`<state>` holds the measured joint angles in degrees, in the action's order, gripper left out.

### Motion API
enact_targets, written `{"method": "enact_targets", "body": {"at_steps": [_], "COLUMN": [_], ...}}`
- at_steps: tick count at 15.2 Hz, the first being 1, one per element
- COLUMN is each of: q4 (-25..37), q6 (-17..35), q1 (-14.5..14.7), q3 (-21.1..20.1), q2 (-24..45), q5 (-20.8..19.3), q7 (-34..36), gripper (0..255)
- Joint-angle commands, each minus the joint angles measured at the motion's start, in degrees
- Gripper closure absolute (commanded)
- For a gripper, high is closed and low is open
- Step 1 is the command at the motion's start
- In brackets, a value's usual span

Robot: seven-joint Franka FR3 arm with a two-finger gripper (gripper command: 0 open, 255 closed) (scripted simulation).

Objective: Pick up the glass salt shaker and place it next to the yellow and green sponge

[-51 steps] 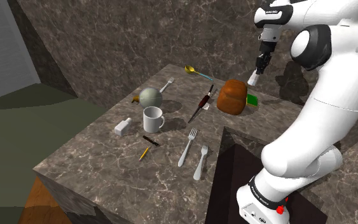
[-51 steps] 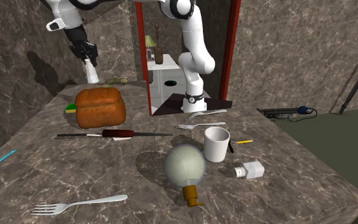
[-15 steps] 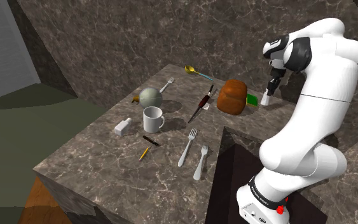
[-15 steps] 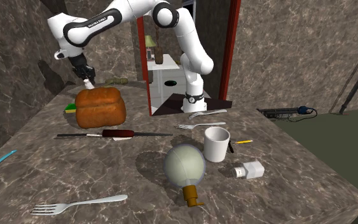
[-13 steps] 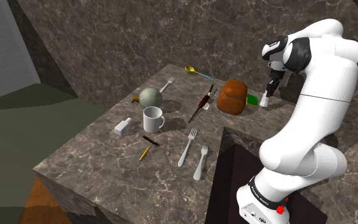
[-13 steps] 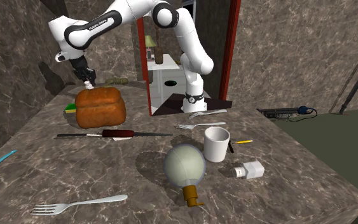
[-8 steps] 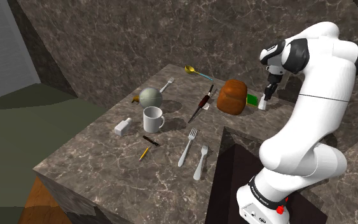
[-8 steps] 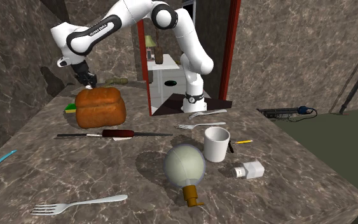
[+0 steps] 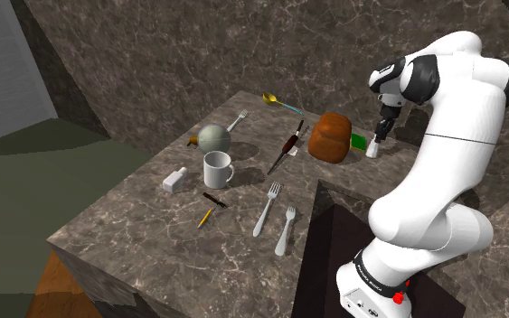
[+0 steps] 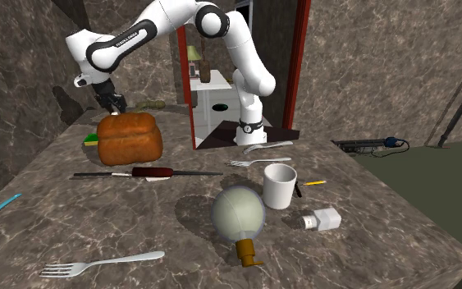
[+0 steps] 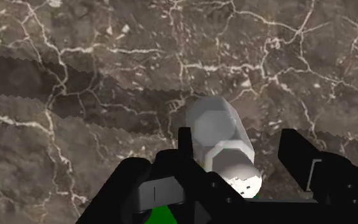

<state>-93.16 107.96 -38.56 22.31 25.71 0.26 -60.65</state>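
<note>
Pincer [image 11: 238, 133] gapes around faceted shaker [image 11: 217, 125] (greyish-white).

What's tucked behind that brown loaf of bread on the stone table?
A green and yellow sponge, mostly covered by the loaf in the second exterior view. Beside it, the shoulder view shows a small white shaker just below the open gripper.

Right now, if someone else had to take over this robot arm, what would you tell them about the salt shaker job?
Gripper: open, its fingers on either side of the salt shaker, one clearly off it.
Salt shaker: whitish, looks upright, apparently standing on the marble counter right beside the green sponge, past the brown loaf.
Done: shaker is at its spot, apparently let go.
Left: probably just raise the gripper straight up, clear of the shaker, without tipping it.
</note>
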Motion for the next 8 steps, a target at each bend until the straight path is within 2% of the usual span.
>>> {"method": "enact_targets", "body": {"at_steps": [1,5,8], "q4": [0.0,0.0,5.21], "q6": [0.0,0.0,-5.62], "q1": [0.0,0.0,0.12], "q3": [0.0,0.0,0.04], "q2": [0.0,0.0,-0.43], "q5": [0.0,0.0,-0.14], "q7": [0.0,0.0,0.09], "gripper": [0,0,0]}}
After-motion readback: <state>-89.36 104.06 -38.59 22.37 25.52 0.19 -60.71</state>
